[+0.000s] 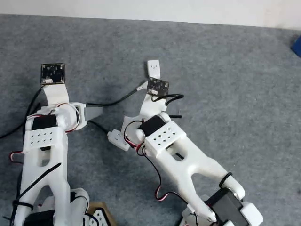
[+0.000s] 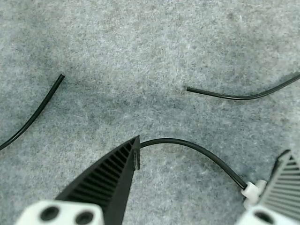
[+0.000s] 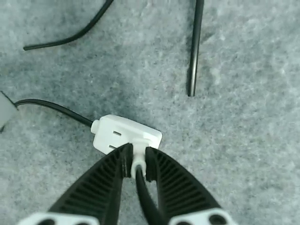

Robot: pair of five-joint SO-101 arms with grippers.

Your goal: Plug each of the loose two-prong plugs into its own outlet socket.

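Right wrist view is giving the close detail. The right jaws are pinching almost closed on the neck of a white plug [image 3: 143, 139], whose body is touching the side of a white outlet socket [image 3: 108, 133] that is lying flat on the grey counter [image 3: 243, 140]. How deep the prongs are sitting cannot be told. Two slots are facing up on that socket, and a black socket cable [image 3: 51, 107] is running off from its end.

Left wrist view is adding the other arm's state. The left jaws are standing wide apart and gripping nothing. An arched cable [image 2: 197, 147] is crossing the gap from beside one tip to a white strain relief [image 2: 251, 190] beside the other.

High view is laying out both arms, the left arm [image 1: 44, 136] and the right arm [image 1: 164, 136], side by side. Two white pieces are lying on the counter: a white block [image 1: 154, 69] just past the right arm's wrist camera, and a white connector [image 1: 117, 140] between the arms, just beside the right arm. Which of them are plugs and which are sockets cannot be told.

Three stretches of black cable are showing in the left wrist view and four in the right. Two of them in each are ending in loose cut ends.

Open grey surface is spreading to the right of the right arm and beyond both arms, up to the counter's far edge, where a pale strip [image 1: 188, 12] is running along. A blue object [image 1: 297, 45] is sitting at the right border.
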